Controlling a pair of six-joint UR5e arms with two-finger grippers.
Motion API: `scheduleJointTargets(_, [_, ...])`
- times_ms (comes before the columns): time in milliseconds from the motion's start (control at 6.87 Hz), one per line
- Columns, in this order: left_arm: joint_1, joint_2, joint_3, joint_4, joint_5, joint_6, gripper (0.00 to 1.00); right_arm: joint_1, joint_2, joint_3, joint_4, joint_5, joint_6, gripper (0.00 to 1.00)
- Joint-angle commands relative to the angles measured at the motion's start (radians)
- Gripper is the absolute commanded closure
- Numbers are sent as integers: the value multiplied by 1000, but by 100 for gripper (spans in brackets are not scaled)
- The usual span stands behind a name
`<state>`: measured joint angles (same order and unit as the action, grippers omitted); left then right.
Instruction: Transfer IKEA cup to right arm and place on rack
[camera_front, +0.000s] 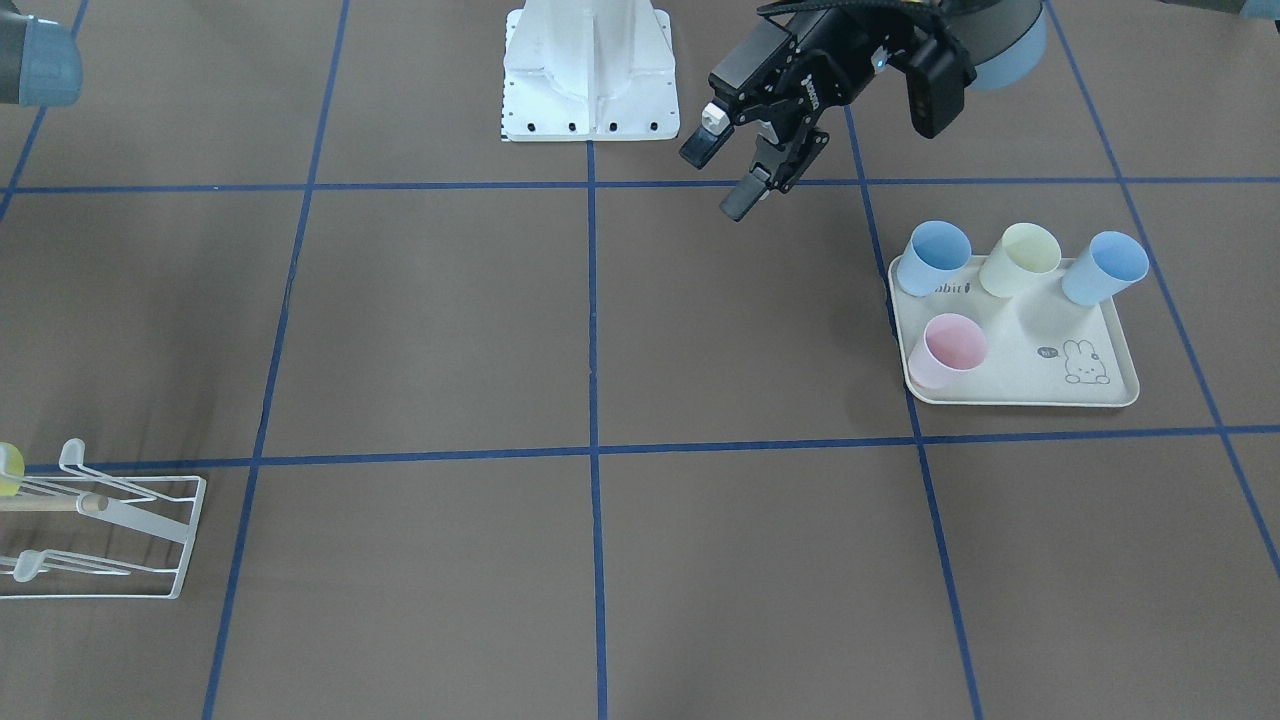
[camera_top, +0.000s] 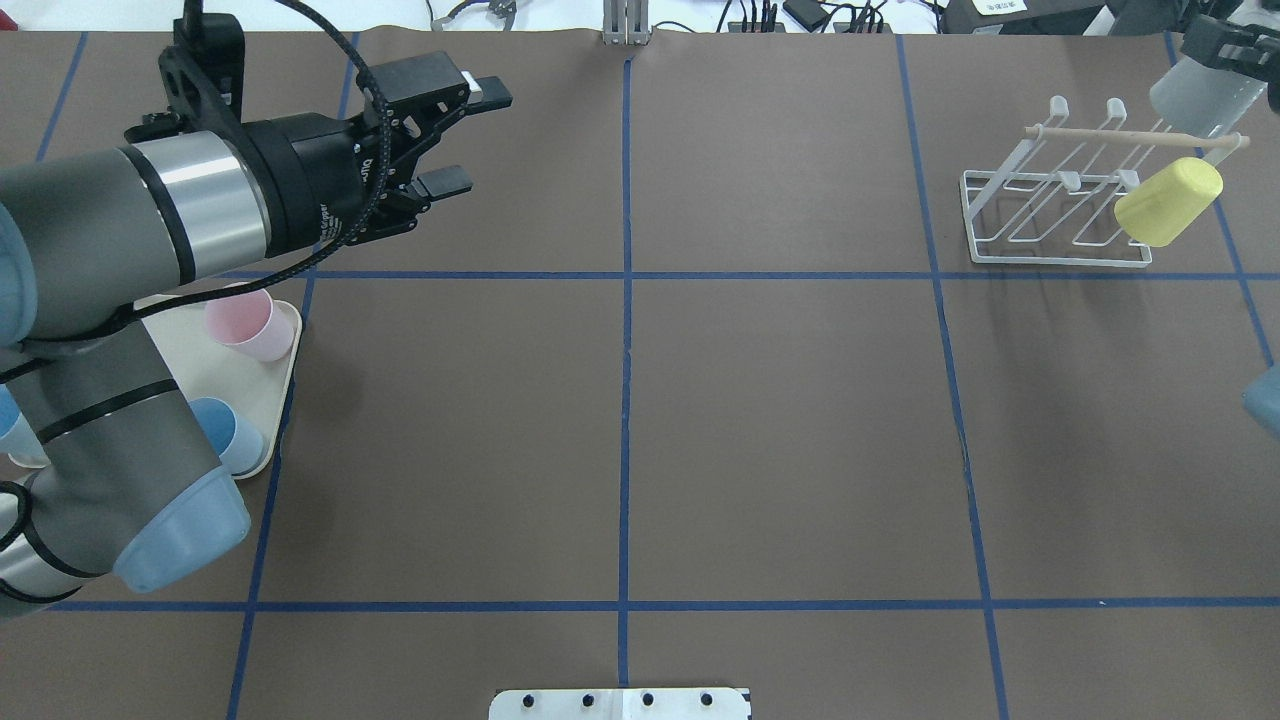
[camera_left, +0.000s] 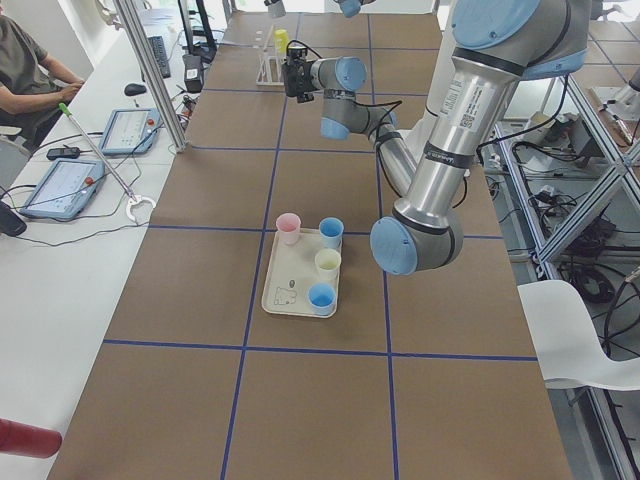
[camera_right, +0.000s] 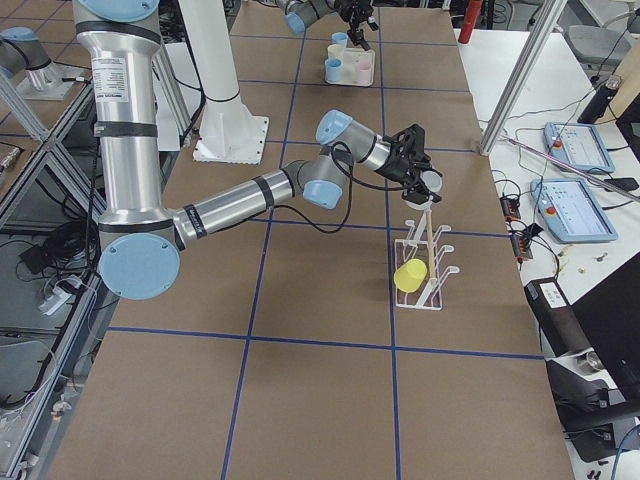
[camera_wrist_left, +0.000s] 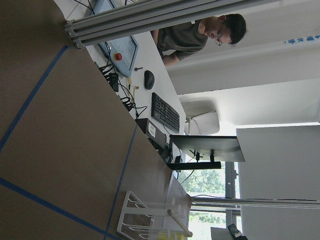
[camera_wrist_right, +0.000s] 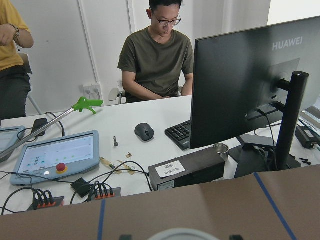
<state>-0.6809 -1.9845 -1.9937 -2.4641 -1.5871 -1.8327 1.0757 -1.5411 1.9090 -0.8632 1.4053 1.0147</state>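
IKEA cup (camera_top: 1195, 95), pale grey, clamped btwn R fingers (camera_top: 1222, 45) near rack (camera_top: 1055, 188) top.

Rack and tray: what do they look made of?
Rack: thin white wire, probably coated metal, judging by the slim bent frame and even matte white. Rod across it: looks like light wood, pale tan and unpainted. Tray: cream and matte with a moulded raised rim and a printed rabbit; likely plastic or fibre composite, can't tell which.
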Motion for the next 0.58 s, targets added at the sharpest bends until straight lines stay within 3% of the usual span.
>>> scheduleJointTargets(0, [-16,10,-7,17,-14,33,0,-57,10,-39,-63,-61,-19,100])
scheduleJointTargets(146, [-16,10,-10,17,-14,33,0,-101,13,-69,-63,-113,-19,100])
scheduleJointTargets(437, [-16,13,-10,17,-14,33,0,-112,4,-74,-65,-117,-19,100])
